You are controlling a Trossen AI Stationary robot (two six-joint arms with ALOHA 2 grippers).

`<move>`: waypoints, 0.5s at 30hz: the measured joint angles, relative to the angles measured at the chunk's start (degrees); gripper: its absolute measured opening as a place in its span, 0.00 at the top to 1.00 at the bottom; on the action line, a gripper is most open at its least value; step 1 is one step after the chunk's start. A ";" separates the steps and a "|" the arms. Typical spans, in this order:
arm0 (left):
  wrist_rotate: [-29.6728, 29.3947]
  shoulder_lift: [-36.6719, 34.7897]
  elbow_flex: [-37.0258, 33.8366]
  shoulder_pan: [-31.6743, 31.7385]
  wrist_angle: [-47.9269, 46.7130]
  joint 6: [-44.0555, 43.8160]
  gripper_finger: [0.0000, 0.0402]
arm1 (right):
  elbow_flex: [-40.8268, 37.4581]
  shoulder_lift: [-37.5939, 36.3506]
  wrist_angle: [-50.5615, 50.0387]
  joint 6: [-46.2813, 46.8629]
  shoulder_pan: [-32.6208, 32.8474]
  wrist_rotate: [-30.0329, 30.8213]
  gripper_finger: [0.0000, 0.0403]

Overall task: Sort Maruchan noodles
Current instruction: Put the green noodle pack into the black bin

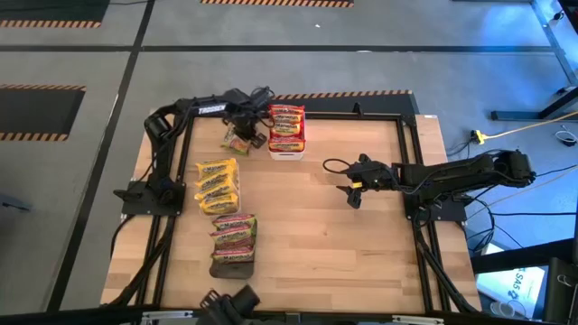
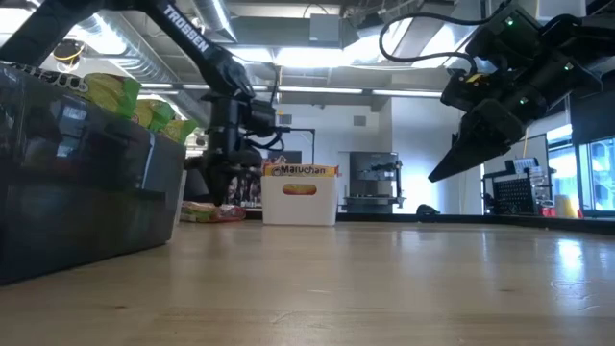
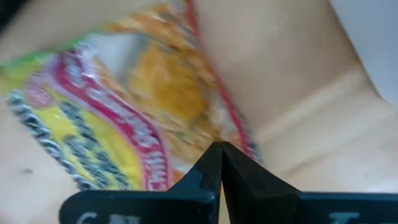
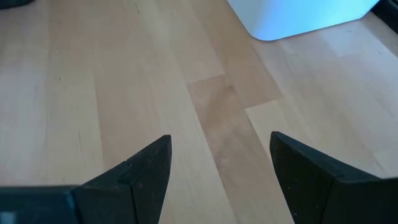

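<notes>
Wooden table (image 1: 343, 244), "Maruchan" packets (image 2: 302, 170) in white bin (image 2: 300, 204)

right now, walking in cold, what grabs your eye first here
The left gripper sits shut at the table's far-left end, over a loose green-and-pink noodle packet lying beside the white bin of red-banded packets. Along the left side run a row of yellow packets and a dark tray stacked with green-and-pink ones. The right gripper hangs open and empty above bare wood mid-table.
</notes>
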 joint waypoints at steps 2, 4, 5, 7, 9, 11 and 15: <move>-0.07 0.00 0.02 -1.76 -0.92 -1.35 1.00 | 0.00 0.00 0.00 0.02 0.00 -0.37 0.38; -0.14 0.00 0.02 -3.53 -1.29 -2.47 1.00 | 0.02 0.00 -0.01 0.02 0.00 -0.39 0.38; -0.39 -0.02 0.02 -4.38 -1.27 -2.62 1.00 | 0.02 0.00 -0.02 0.02 0.00 -0.40 0.38; -2.05 -0.08 0.51 -5.95 -1.93 -2.50 0.99 | 0.02 0.00 -0.02 0.08 0.00 -0.39 0.38; -4.32 -1.39 1.62 -6.95 -4.15 -2.53 0.99 | 0.02 0.00 -0.02 0.11 0.00 -0.39 0.38; -8.15 -3.32 3.07 -7.15 -5.02 -3.29 0.99 | 0.02 0.00 -0.02 0.17 0.00 -0.39 0.38; -17.08 -3.81 3.17 -4.12 -6.23 -8.61 0.99 | 0.02 0.00 0.02 1.37 0.00 -0.42 0.38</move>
